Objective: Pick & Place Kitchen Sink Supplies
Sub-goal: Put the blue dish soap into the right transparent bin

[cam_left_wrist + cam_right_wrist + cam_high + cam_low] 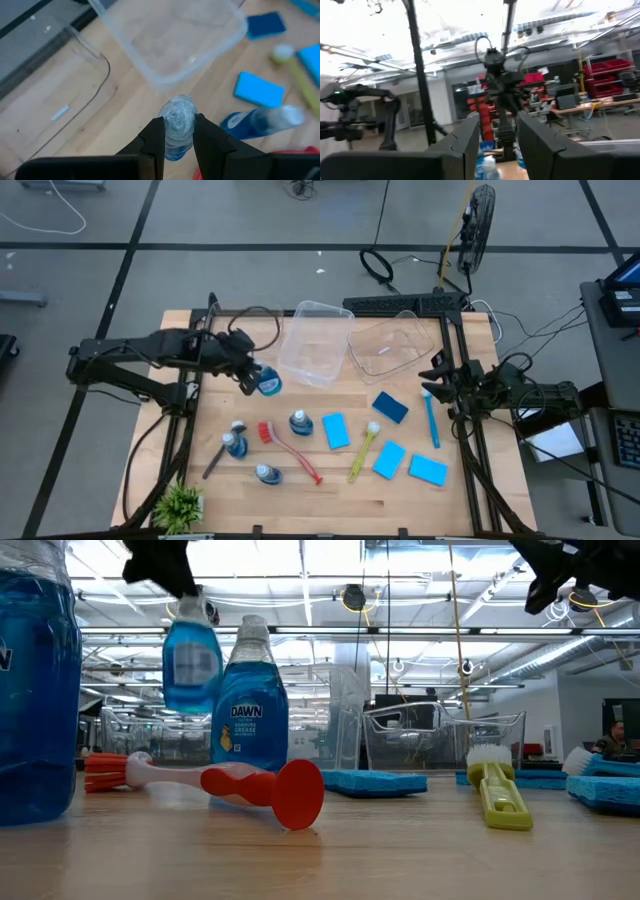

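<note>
My left gripper point(256, 377) is shut on a small clear bottle of blue liquid point(269, 384), held above the table's left middle, beside a clear bin point(314, 342). Three more bottles point(300, 423) point(235, 444) point(266, 474) stand on the wood below. Several blue sponges point(335, 430) lie flat at centre right. A red brush point(290, 448), a yellow one point(362, 450), a blue one point(431, 418) and a grey one point(216, 459) lie flat among them. My right gripper point(432, 374) waits open at the right edge, tipped upward with nothing between its fingers point(470, 140). My left gripper pinches the bottle at its cap end point(178, 116) between its two fingers point(154, 142). They come slanting down from the table's left side. The bottle hangs upright below them point(192, 660), lifted clear of the table.
A second clear bin point(390, 346) lies next to the first at the far middle. A small green plant point(180, 506) stands at the near left corner. Bare wood lies along the near edge between the plant and the sponges.
</note>
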`<state>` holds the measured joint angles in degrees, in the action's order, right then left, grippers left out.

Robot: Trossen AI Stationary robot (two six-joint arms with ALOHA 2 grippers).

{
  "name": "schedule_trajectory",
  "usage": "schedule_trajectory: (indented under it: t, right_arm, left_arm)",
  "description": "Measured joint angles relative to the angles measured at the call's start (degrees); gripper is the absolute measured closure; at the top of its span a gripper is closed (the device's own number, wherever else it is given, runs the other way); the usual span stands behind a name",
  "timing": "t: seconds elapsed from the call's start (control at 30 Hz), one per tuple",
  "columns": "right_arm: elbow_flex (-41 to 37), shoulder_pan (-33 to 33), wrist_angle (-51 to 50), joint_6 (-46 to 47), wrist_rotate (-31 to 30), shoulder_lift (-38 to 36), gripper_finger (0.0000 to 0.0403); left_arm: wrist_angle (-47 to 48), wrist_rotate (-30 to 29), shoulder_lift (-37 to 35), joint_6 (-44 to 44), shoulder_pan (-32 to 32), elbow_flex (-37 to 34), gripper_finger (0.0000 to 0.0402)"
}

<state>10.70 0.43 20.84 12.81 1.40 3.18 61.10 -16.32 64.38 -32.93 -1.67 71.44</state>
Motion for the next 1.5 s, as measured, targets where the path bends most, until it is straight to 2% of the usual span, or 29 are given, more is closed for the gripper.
schedule_trajectory:
  t: [0.33,0.67,0.8,1.0,1.3,1.5]
  right_arm:
    - [0.0,-0.02,1.87,2.51,-3.29,6.39,0.0287]
    - [0.01,-0.02,15.99,2.63,-3.13,20.86,0.0287]
    - [2.19,-0.02,16.63,2.43,-2.87,25.37,0.0286]
    - [9.74,-0.02,13.31,-3.32,-1.16,31.08,0.0286]
    - [24.36,0.0,-2.21,-12.55,1.85,38.05,0.0285]
    - [29.38,-0.02,-4.44,-16.57,1.77,41.74,0.0243]
  left_arm:
    - [0.16,-0.24,1.76,0.2,0.17,10.35,0.0321]
    - [-1.2,2.15,10.99,3.57,0.19,19.82,0.0321]
    - [-1.43,3.01,15.19,4.99,0.19,25.11,0.0321]
    - [-1.41,3.41,21.23,7.13,0.65,32.56,0.0321]
    - [-1.56,4.19,27.79,8.67,1.35,40.75,0.0321]
    - [-3.86,4.48,29.45,9.25,1.42,41.71,0.0321]
